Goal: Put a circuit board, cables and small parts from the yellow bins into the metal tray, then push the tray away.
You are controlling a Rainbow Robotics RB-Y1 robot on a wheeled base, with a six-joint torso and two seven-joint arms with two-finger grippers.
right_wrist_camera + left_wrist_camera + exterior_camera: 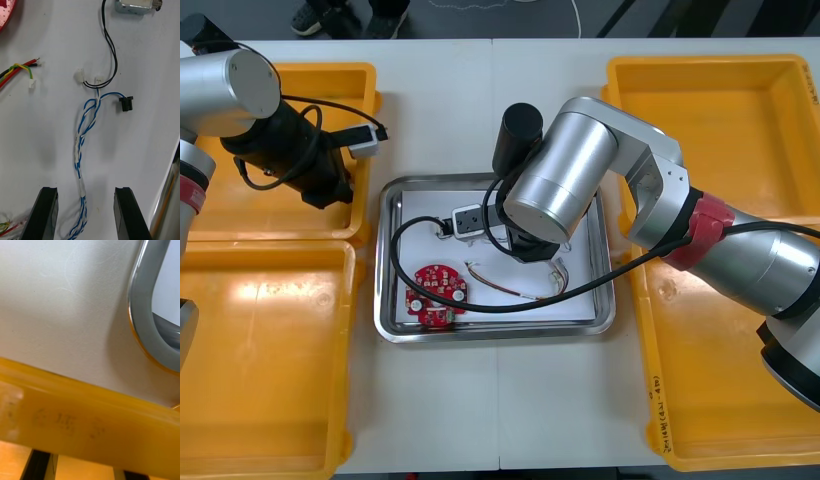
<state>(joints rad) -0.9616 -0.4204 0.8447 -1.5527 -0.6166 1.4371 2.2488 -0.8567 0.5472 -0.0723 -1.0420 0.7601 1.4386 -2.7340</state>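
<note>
At the centre of the front view, the right gripper [86, 191] is held wide open, low over the shiny metal tray [385, 300] with its white floor. The twisted blue and white cable [88, 123] is laid flat there, its tail running between the black fingers. A straight lift is advised, so that no strand is snagged. The left gripper [84, 465], also spread, is parked at the upper-left yellow plastic bin [330, 75].

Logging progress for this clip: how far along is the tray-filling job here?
Done: the round red circuit board, red and yellow cable, twisted blue and white cable and a small metal part lie in the metal tray. In hand: the right gripper hangs open astride that blue and white cable; the left gripper hovers open over the rim of a yellow bin. Left: pushing the tray away.
</note>
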